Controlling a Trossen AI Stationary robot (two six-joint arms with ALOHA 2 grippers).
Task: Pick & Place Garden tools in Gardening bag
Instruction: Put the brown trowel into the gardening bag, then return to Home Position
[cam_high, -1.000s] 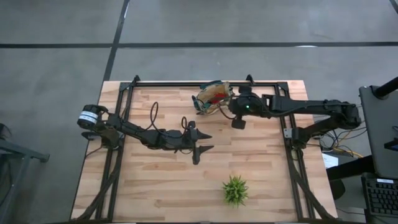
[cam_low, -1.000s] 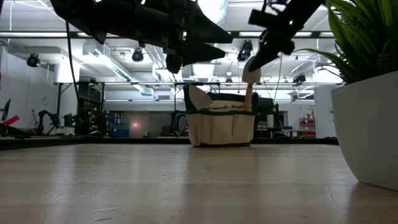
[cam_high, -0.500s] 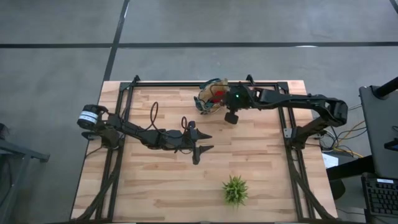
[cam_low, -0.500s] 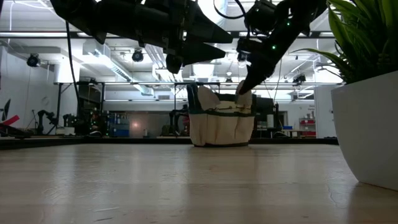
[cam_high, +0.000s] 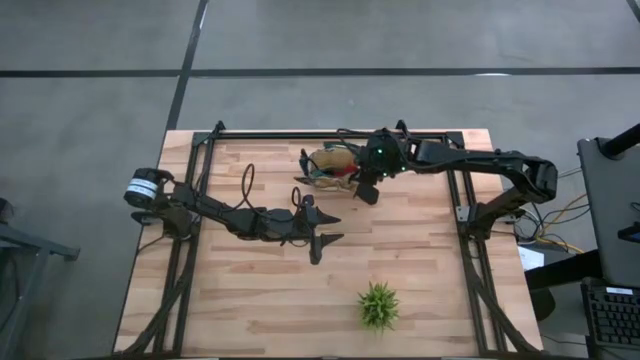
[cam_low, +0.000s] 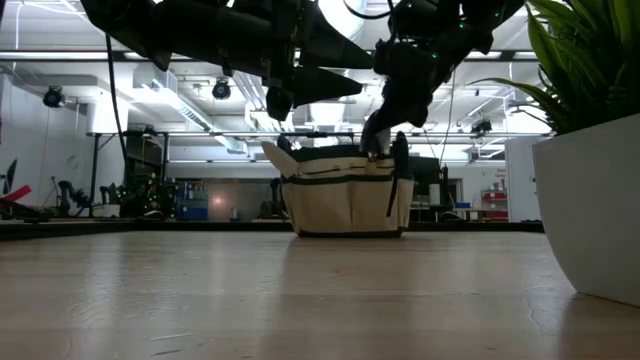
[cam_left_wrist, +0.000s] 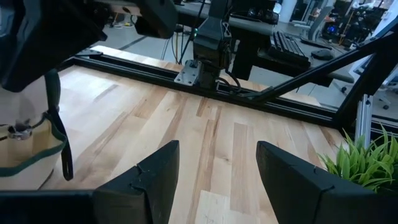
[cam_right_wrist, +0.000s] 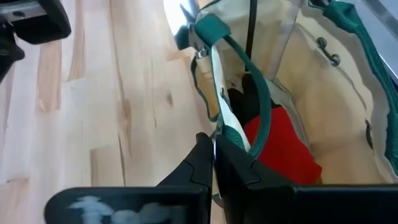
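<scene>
Right tool (cam_right_wrist: 214, 163) clamped on bag (cam_high: 330, 166) rim, red item (cam_right_wrist: 280, 144) inside; left tool (cam_left_wrist: 214, 174) apart, over mid-desk (cam_high: 260, 290).

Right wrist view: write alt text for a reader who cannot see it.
The right gripper is shut on the rim of the bag, a tan tote with green trim and a green handle. Inside lie a red item and something dark. The wooden table lies beside the bag.

No text, label or number seems readable in any view.
</scene>
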